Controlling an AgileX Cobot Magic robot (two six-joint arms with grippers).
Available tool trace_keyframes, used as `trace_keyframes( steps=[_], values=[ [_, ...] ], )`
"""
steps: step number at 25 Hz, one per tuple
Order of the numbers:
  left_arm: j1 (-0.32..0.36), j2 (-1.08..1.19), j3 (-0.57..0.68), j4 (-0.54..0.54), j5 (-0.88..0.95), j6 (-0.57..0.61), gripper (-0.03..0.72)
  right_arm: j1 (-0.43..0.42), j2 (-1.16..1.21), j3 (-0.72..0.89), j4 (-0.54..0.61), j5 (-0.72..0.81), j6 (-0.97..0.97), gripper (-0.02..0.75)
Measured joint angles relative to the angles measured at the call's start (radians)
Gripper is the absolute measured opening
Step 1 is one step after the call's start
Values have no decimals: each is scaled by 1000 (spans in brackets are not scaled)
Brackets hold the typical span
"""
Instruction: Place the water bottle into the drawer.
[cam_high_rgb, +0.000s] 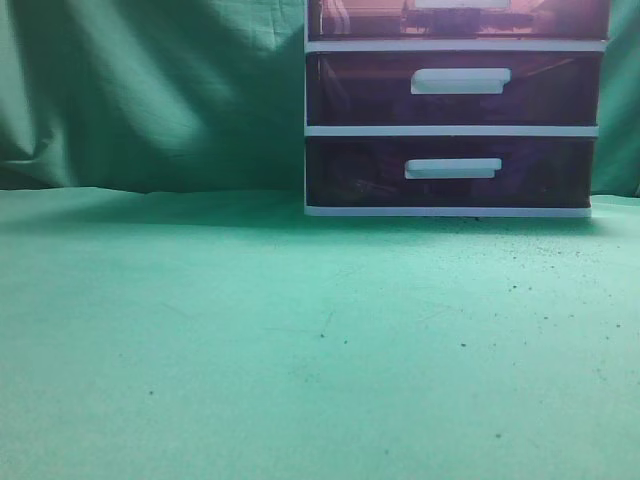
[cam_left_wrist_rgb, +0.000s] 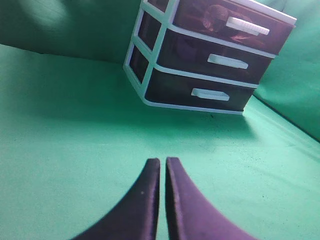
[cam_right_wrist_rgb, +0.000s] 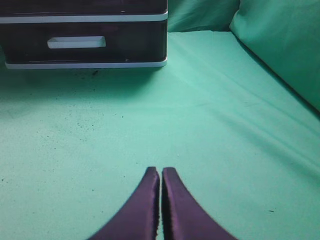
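Hovering with my left gripper (cam_left_wrist_rgb: 160, 162) and right gripper (cam_right_wrist_rgb: 160, 171) clenched on nothing, I see the drawer (cam_left_wrist_rgb: 227, 25) ahead, apparently closed. No bottle shows, perhaps inside already, so I cannot tell what remains.

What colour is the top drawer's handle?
White, on the drawer's translucent dark maroon front; the handle shows best in the left wrist view.

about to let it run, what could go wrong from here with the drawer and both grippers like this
1. No water bottle shows in any view, so there may be nothing to place.
2. The top drawer looks closed; it must be pulled by its white handle first.
3. Left gripper and right gripper are shut, and must open before grasping.
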Motion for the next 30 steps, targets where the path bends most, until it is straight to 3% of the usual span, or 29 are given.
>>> trace_keyframes(
  steps=[8,10,12,15,18,21,23,25,30],
  values=[
    [0,0,0,0,4,7,0,0,0,0,0,0,0,0],
    [0,0,0,-67,37,86,0,0,0,0,0,0,0,0],
    [0,0,0,-270,87,308,0,0,0,0,0,0,0,0],
    [0,0,0,-671,140,849,0,0,0,0,0,0,0,0],
    [0,0,0,-1083,235,1311,0,0,0,0,0,0,0,0],
    [0,-7,0,-1409,379,1667,0,0,0,0,0,0,0,0],
    [0,-30,1,-1548,427,1845,0,0,0,0,0,0,0,0],
    [0,-73,2,-1612,443,1976,0,0,0,0,0,0,0,0],
    [0,-173,30,-1658,453,2049,0,0,0,0,0,0,0,0]
  ],
)
